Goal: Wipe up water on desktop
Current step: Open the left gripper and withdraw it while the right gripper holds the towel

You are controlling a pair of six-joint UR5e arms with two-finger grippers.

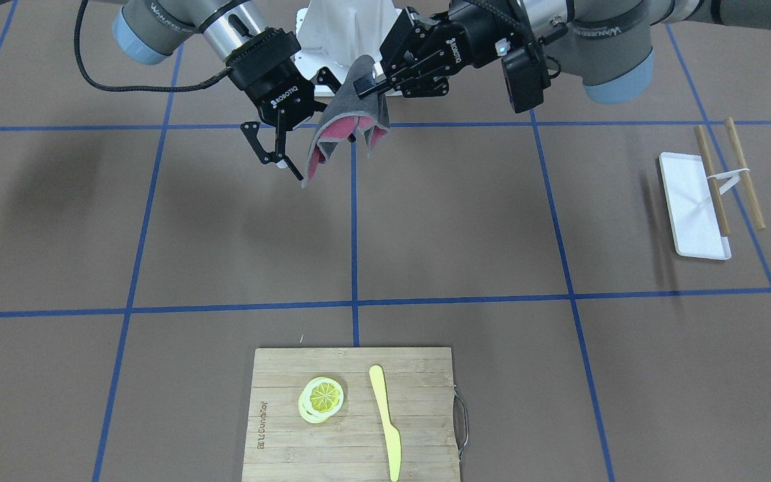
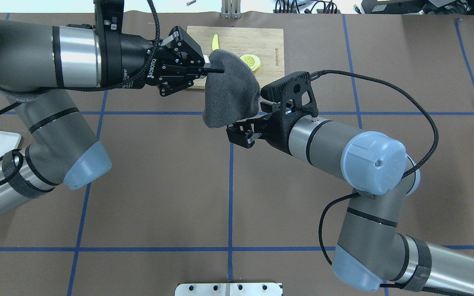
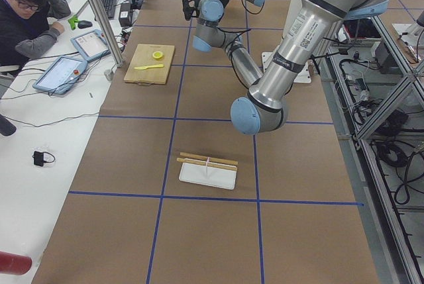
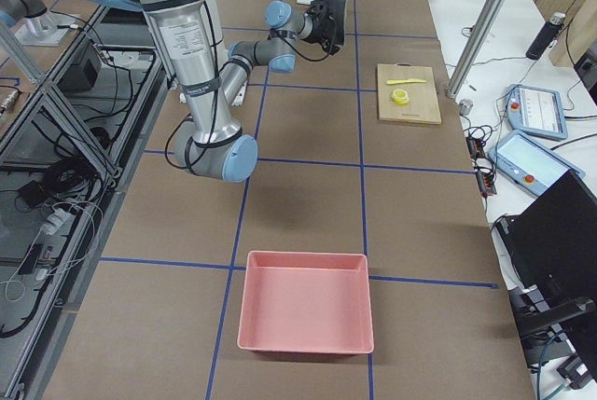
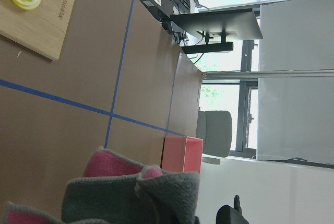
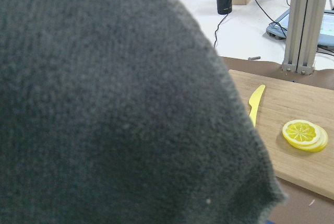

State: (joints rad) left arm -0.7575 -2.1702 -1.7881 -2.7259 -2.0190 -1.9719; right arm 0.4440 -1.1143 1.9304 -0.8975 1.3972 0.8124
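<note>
Two grippers meet above the desktop point(image 1: 459, 221): left gripper point(image 1: 364, 86) clenched on the grey-pink cloth point(image 1: 345, 127), which hangs clear of the surface; right gripper point(image 1: 277, 159) spread, just beside it. Seat the right fingers on a thick fold before the left lets go

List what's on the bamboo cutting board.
On the cutting board lie stacked lemon slices and a yellow knife. Overhead, the gray cloth in the left gripper hides most of the knife.
</note>
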